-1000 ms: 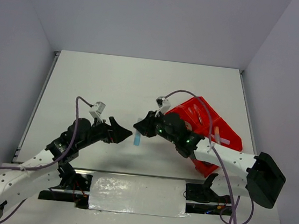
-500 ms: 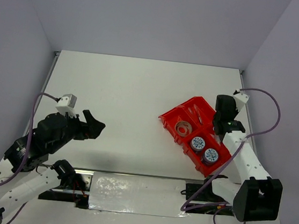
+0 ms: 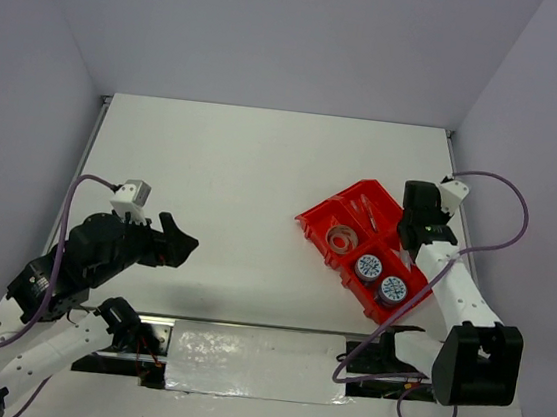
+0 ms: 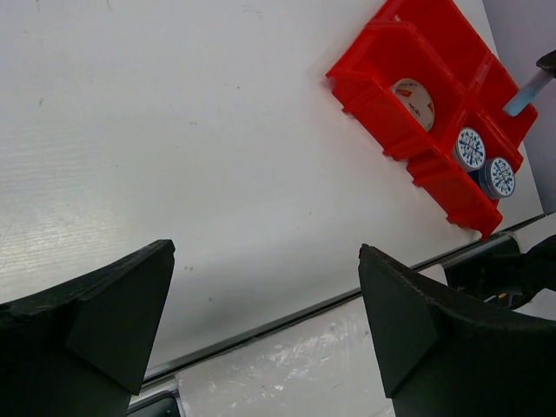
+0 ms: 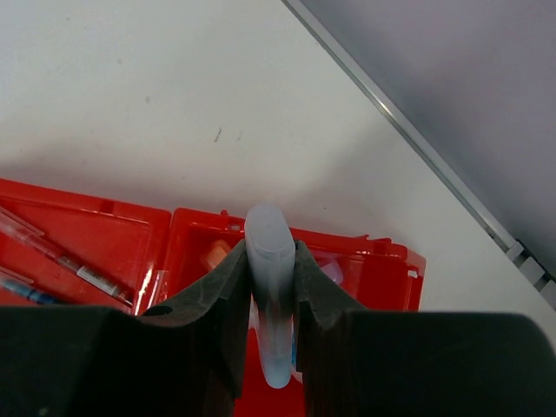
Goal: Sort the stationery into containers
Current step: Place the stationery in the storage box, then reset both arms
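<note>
White table (image 3: 263, 167), grey walls round it, arms bolted at the near edge. Red tray (image 3: 309, 219) sits angled on the right side. Right gripper (image 5: 271, 261) hangs over the tray's far-right end w/ jaws pinched narrow on a light blue pen (image 5: 269, 230). It grips across the barrel so the pen points down at the compartment below, prob. so it drops straight in w/o catching a divider. That compartment already has a few small bits in it; can't tell what exactly. Two patterned rolls (image 3: 368, 267) sit side by side at the tray's near end. Clear tape ring (image 3: 341, 240) has its own cell, and thin pens (image 5: 52, 252) lie in the cell next to the target one. So like goes w/ like. Left gripper (image 3: 176, 240) is spread wide w/ nothing in it, high over the table's left side, well apart from the tray, parked out of the way, I'd guess. W/ most items already in the tray, the task looks nearly done.
</note>
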